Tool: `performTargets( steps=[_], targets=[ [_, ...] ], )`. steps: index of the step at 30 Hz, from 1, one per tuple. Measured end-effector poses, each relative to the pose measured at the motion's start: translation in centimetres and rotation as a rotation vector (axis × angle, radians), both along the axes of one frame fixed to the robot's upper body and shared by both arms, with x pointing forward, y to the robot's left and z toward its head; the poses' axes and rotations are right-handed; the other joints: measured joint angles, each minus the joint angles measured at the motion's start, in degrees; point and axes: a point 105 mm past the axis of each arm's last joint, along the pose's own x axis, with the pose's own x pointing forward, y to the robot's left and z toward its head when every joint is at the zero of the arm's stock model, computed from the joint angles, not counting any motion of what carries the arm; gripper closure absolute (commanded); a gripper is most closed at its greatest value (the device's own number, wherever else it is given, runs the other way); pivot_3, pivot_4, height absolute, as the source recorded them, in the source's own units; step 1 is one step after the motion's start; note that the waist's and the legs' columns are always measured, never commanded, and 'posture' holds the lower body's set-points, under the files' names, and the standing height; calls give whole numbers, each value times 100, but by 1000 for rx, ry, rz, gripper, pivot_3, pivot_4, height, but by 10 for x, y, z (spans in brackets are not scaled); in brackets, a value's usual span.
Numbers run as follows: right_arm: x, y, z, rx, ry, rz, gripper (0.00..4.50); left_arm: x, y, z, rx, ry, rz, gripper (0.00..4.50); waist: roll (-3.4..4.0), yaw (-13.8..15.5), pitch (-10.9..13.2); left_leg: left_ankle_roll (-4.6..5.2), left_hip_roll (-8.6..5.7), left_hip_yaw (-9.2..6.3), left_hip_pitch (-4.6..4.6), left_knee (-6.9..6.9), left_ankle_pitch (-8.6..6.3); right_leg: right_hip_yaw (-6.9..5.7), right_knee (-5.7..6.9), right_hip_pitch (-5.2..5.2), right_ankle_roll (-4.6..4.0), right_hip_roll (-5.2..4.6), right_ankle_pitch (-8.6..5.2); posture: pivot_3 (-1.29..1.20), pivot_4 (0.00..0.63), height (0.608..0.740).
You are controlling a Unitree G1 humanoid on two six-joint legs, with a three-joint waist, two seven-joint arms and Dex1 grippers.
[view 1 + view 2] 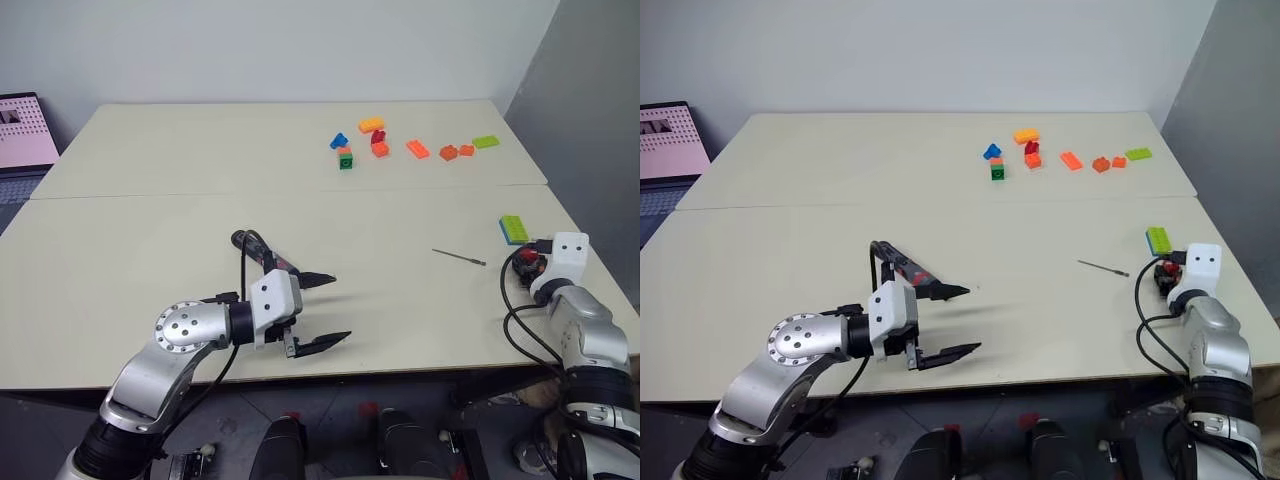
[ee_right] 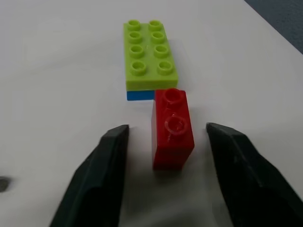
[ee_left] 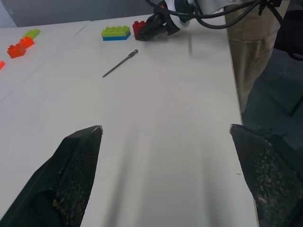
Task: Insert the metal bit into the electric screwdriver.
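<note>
While the left gripper [image 1: 331, 307] gapes empty, the right gripper [image 2: 165, 137] stands parted around a red brick [image 2: 172, 127].

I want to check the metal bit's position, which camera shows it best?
The left wrist view: the metal bit lies large and unobstructed on the table, near the green and blue brick. Both eye views show it as a thin sliver. The right wrist view shows bricks instead.

Pale beige tabletop [image 1: 200, 150], seam across middle. Far right: scattered coloured bricks [image 1: 400, 145]. Near right edge: metal bit [image 1: 459, 257] lying flat; green-on-blue brick [image 1: 514, 229] touching red brick [image 2: 173, 127]. Dark electric screwdriver [image 1: 268, 258] lies near front-left.
</note>
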Motion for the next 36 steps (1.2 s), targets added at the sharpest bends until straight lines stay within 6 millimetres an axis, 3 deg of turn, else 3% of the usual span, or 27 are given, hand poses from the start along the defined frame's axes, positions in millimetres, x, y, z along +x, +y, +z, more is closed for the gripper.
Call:
performTargets(
  steps=[4,8,10,12,13,15,18,23,26,31,36],
  targets=[
    [-11,-3,11,-35,-38,8,55,4,7,4,3,-13,29,0,1,10,0,0,0,0,-3,0,0,0,-2,-1,0,0,0,0,150,740],
    [-20,-3,29,-99,-85,84,55,10,18,12,2,-19,68,0,2,7,1,0,0,1,-2,2,0,1,-1,-3,0,-1,0,0,150,740],
    [-20,0,53,-139,-132,182,55,20,34,22,1,-32,121,0,4,0,2,0,0,0,1,2,0,0,2,-4,0,0,0,0,150,740],
    [-22,7,73,-184,-169,283,55,29,48,32,13,-55,166,0,4,-17,2,0,2,-1,6,1,0,-2,2,-1,0,1,0,0,150,740],
    [-25,26,85,-212,-176,430,55,33,58,36,52,-66,175,0,3,-25,2,0,3,-1,8,-2,0,-2,1,0,0,2,-1,0,150,740],
    [-32,52,90,-239,-162,606,55,38,68,37,114,-78,178,0,4,-29,2,0,5,-1,10,-10,0,-2,-2,0,-2,3,-2,0,150,740],
    [-54,103,80,-266,-74,933,55,48,93,39,274,-124,195,0,3,-19,2,0,6,-2,3,-21,0,-6,-16,-4,-5,3,-4,0,150,740],
    [-83,144,65,-249,65,1216,55,54,97,39,450,-149,71,0,-11,46,11,0,-1,1,-22,-11,-1,-6,-24,-16,-1,-6,-4,0,150,740],
    [-97,159,61,-238,123,1334,55,56,97,42,580,-164,-29,0,-13,109,11,0,0,2,-22,-12,-1,-8,-23,-20,-2,-5,-4,0,150,740],
    [-99,167,64,-215,132,1367,55,59,86,40,696,-178,-175,0,-13,126,11,0,0,2,-24,-10,-1,-8,-22,-18,-2,-5,-4,0,150,740],
    [-102,173,69,-180,108,1378,55,77,69,33,820,-209,-300,0,-17,148,13,0,1,-2,-32,-1,0,-13,-19,-19,-1,-1,-3,0,150,740]
  ],
)
